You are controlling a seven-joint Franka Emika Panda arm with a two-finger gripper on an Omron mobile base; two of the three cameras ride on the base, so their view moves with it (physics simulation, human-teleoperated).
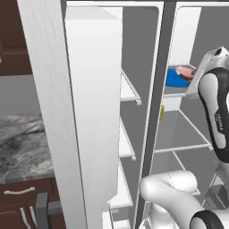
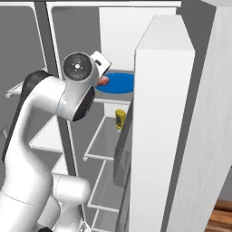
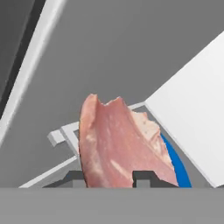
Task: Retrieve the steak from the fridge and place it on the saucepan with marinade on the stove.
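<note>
Gripper (image 3: 111, 177) pinching the steak (image 3: 120, 144) at its six o'clock edge above the plate (image 3: 177, 164); soft, slick meat, so grip well in from the edge.

My hand's inside the fridge (image 1: 112, 112), steak (image 3: 118, 144) between my fingertips (image 3: 142, 177), plate (image 2: 115, 84) on the shelf just beneath.

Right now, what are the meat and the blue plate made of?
The steak looks like raw meat: pinkish-red, matte, with paler fat streaks. The blue plate looks like smooth glazed ceramic or plastic; its even, plain colour leaves that open.
</note>
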